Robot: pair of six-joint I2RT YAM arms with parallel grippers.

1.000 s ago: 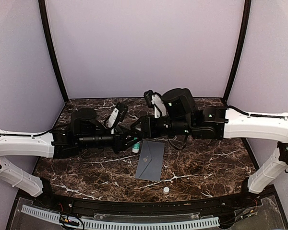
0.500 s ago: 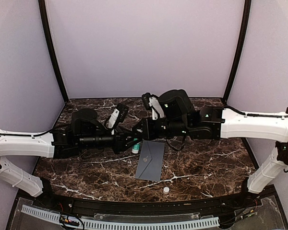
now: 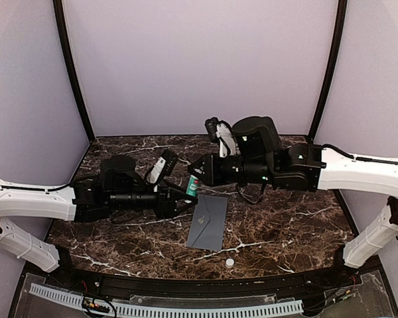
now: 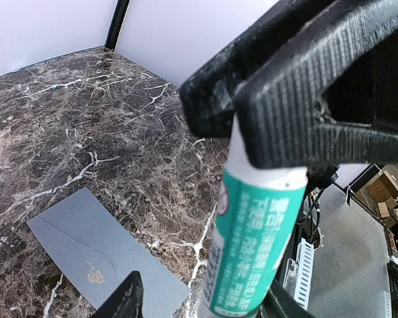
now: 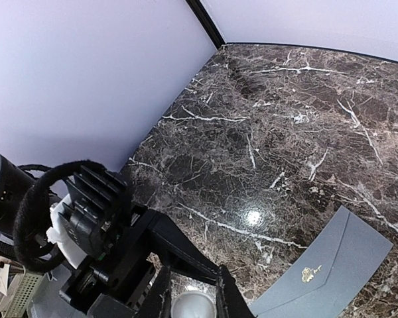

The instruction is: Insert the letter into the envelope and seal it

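Note:
The slate-grey envelope (image 3: 208,222) lies flat on the marble table, its pointed flap folded down and a small gold emblem (image 5: 310,273) on it. The letter is out of view. A teal glue stick (image 3: 192,186) hangs upright just above the envelope's far end. My right gripper (image 3: 198,173) is shut on the stick's upper end (image 5: 191,306). My left gripper (image 3: 182,199) sits lower, open, with its fingers on either side of the tube (image 4: 252,245); the left finger stands clear of it. The envelope (image 4: 99,265) shows left of the tube in the left wrist view.
A small white cap (image 3: 229,262) lies on the table near the front edge, right of the envelope's near end. Both arms meet over the middle of the table. Purple walls close off the back and sides.
My right gripper has shut on the glue stick's top and lifted it slightly. My left gripper, which was holding the tube, has opened and dropped a little lower.

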